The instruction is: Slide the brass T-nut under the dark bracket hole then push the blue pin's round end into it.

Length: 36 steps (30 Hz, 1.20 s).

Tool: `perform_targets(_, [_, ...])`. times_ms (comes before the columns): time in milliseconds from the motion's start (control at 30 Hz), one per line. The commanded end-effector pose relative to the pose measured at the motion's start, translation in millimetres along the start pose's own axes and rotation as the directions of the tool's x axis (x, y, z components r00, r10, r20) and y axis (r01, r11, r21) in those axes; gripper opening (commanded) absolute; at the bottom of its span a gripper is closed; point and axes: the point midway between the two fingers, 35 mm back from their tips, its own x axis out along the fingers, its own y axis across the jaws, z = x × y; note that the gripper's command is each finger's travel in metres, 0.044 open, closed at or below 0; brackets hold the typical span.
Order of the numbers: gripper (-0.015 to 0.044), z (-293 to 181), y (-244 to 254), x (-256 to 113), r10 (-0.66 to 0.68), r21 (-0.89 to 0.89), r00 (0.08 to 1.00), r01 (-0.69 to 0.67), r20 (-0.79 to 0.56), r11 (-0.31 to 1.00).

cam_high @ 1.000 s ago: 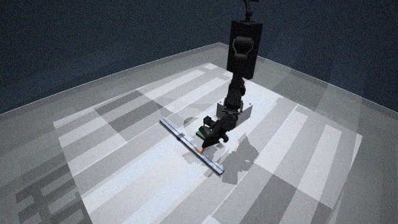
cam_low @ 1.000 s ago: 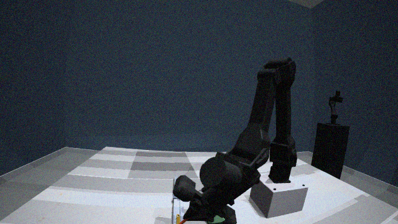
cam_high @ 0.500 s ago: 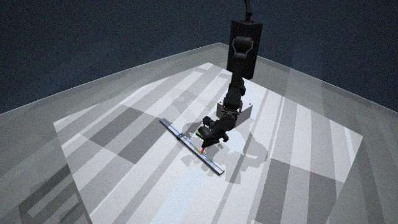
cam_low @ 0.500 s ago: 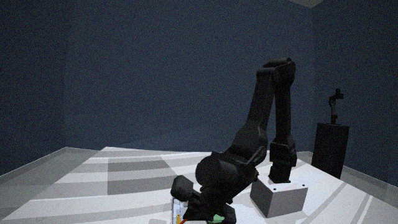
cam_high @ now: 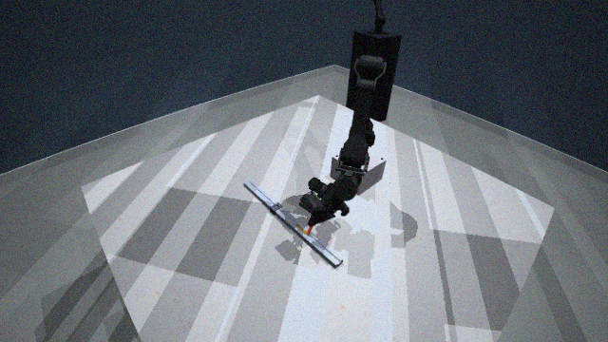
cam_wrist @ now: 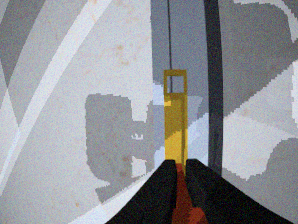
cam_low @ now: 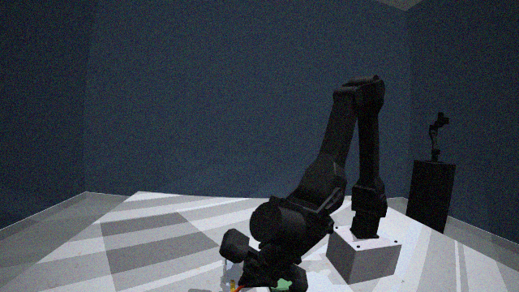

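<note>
My gripper [cam_high: 310, 223] [cam_wrist: 180, 169] is shut on the orange handle [cam_high: 310, 230] [cam_low: 239, 289] [cam_wrist: 183, 190] of the brass T-nut. The brass nut [cam_high: 301, 229] [cam_low: 232, 285] [cam_wrist: 175, 115] points away from the fingers over the aluminum rail [cam_high: 258, 195] [cam_wrist: 192, 45], lengthwise along its slot. Its upper face and square opening show in full in the wrist view; contact with the rail cannot be told. The dark bracket [cam_high: 275, 207] sits on the rail, beyond the nut toward the far left end. The green tray [cam_low: 281, 285] is mostly hidden behind the arm. The blue pin is not visible.
The arm's grey base block [cam_high: 372, 182] [cam_low: 375, 264] stands behind the gripper. A black pedestal [cam_high: 387, 52] [cam_low: 430, 195] with another arm stands farther back. Striped light and shadows cover the table [cam_high: 190, 294] [cam_low: 162, 259].
</note>
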Motion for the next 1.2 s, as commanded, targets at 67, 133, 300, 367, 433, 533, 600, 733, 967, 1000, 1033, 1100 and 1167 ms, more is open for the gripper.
perform_targets(67, [-0.0150, -0.7, 0.9, 0.0, -0.019, -0.008, 1.000, 0.019, -0.004, 1.000])
perform_targets(133, [-0.0150, -0.7, 1.2, 0.0, -0.024, -0.009, 1.000, 0.024, -0.004, 1.000])
perform_targets(300, [-0.0150, -0.7, 1.8, 0.1, -0.036, -0.012, 0.999, 0.036, -0.004, 0.999])
perform_targets(367, [-0.0150, -0.7, 2.0, 0.1, -0.041, -0.013, 0.999, 0.041, -0.004, 0.999])
perform_targets(433, [-0.0150, -0.7, 2.3, 0.2, -0.046, -0.014, 0.999, 0.046, -0.004, 0.999])
perform_targets(533, [-0.0150, -0.7, 2.6, 0.2, -0.053, -0.016, 0.999, 0.053, -0.003, 0.998])
perform_targets(600, [-0.0150, -0.7, 2.8, 0.3, -0.058, -0.017, 0.998, 0.058, -0.003, 0.998])
perform_targets(733, [-0.0150, -0.7, 3.3, 0.4, -0.068, -0.019, 0.998, 0.068, -0.003, 0.997])
perform_targets(967, [-0.0150, -0.7, 4.1, 0.5, -0.085, -0.023, 0.996, 0.085, -0.003, 0.996])
perform_targets(1000, [-0.0150, -0.7, 4.2, 0.6, -0.087, -0.024, 0.996, 0.087, -0.003, 0.996])
perform_targets(1033, [-0.0150, -0.7, 4.3, 0.6, -0.090, -0.025, 0.996, 0.090, -0.003, 0.996])
perform_targets(1100, [-0.0150, -0.7, 4.5, 0.6, -0.095, -0.026, 0.996, 0.094, -0.003, 0.995])
perform_targets(1167, [-0.0150, -0.7, 4.7, 0.7, -0.099, -0.027, 0.995, 0.099, -0.002, 0.995])
